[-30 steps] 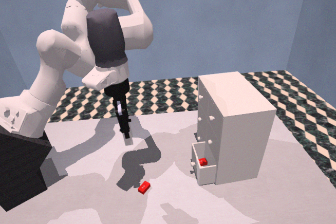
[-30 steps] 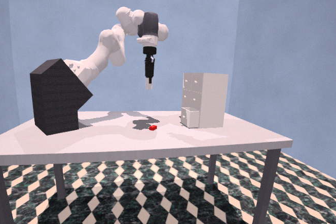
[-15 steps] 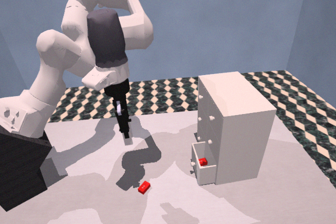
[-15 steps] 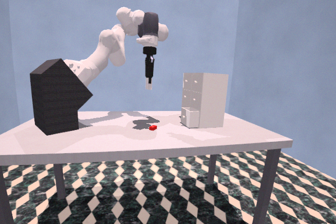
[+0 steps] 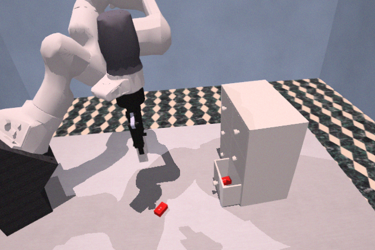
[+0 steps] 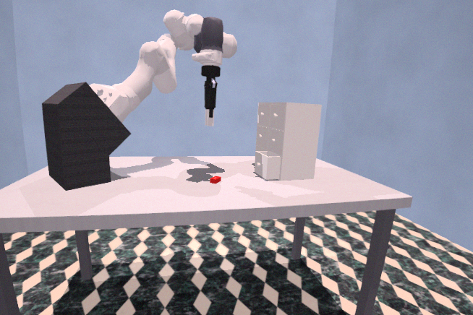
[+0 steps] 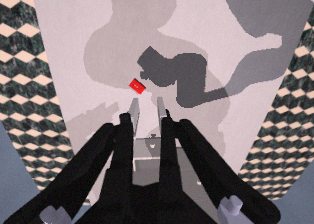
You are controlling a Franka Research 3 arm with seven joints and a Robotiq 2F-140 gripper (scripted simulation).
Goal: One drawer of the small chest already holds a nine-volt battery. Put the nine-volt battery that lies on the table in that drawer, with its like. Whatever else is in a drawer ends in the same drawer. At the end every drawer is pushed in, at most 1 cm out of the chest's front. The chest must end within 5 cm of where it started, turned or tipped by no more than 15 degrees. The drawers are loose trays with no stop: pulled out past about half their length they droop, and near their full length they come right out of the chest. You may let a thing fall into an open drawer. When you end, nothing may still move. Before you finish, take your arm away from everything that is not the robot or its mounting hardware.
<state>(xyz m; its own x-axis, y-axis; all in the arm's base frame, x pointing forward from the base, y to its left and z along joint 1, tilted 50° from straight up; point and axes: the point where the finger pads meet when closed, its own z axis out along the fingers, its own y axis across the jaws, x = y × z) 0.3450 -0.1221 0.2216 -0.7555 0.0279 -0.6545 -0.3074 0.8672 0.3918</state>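
A red nine-volt battery [image 5: 160, 209] [image 6: 215, 179] [image 7: 137, 86] lies flat on the table. The white chest [image 5: 274, 164] [image 6: 300, 141] stands upright. Its bottom drawer [image 5: 231, 196] [image 6: 270, 167], in the column nearer the top and exterior views, is pulled partway out and looks level. Another red battery [image 5: 226, 180] lies inside it. The other drawers look pushed in. My gripper [image 5: 143, 159] [image 6: 209, 122] [image 7: 148, 105] points down, high above the table, between the arm's base and the chest. Its fingers are open by a narrow gap with nothing between them. The chest partly shows behind the fingers in the wrist view.
The dark pedestal [image 5: 17, 188] [image 6: 84, 144] of the arm stands at the left of the top and exterior views. The table's front edge [image 6: 207, 217] runs beyond the loose battery, on the side of the exterior view. Shadows of the arm fall on the table near that battery.
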